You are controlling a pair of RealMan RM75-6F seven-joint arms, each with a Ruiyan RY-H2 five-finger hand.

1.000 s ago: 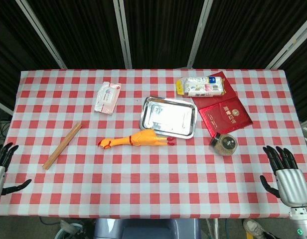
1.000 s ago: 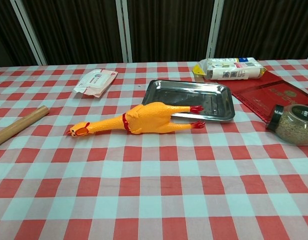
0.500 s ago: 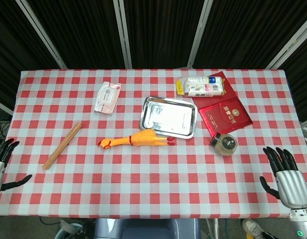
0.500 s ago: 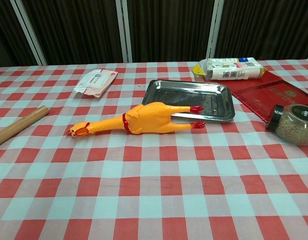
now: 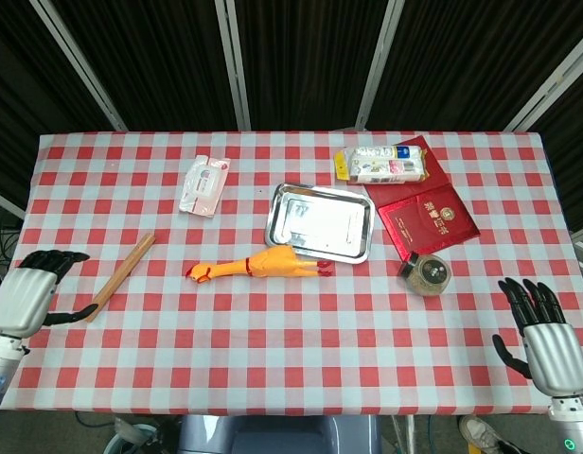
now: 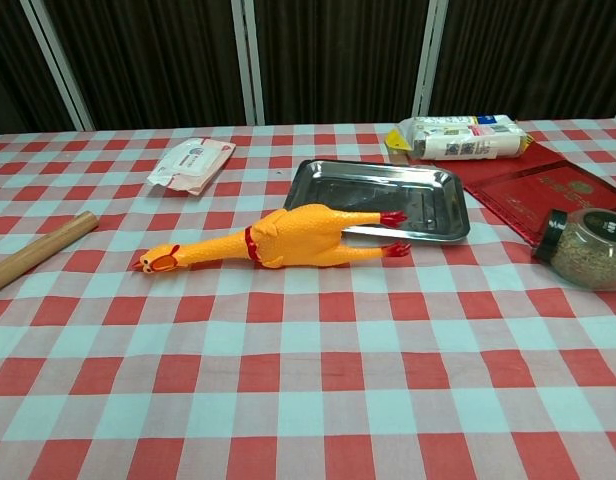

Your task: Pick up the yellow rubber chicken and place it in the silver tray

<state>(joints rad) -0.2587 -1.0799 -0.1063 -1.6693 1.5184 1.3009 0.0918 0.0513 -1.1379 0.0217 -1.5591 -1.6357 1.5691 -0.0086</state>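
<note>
We see the yellow rubber chicken (image 5: 258, 266) lying at the silver tray's (image 5: 284, 232) seven o'clock, feet touching its rim. Left hand (image 5: 28, 299) at the table's (image 5: 291, 369) eight o'clock and right hand (image 5: 547, 342) at four both hold nothing, fingers apart.

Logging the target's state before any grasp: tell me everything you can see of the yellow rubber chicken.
The yellow rubber chicken lies flat on the red-and-white checked tablecloth, stretched long. It looks smooth and glossy, with a red comb and open beak at its head end and a red band round the neck. Its red feet point toward the silver metal tray; in the chest view the upper foot overlaps the tray's near rim. No hand touches it.
</note>
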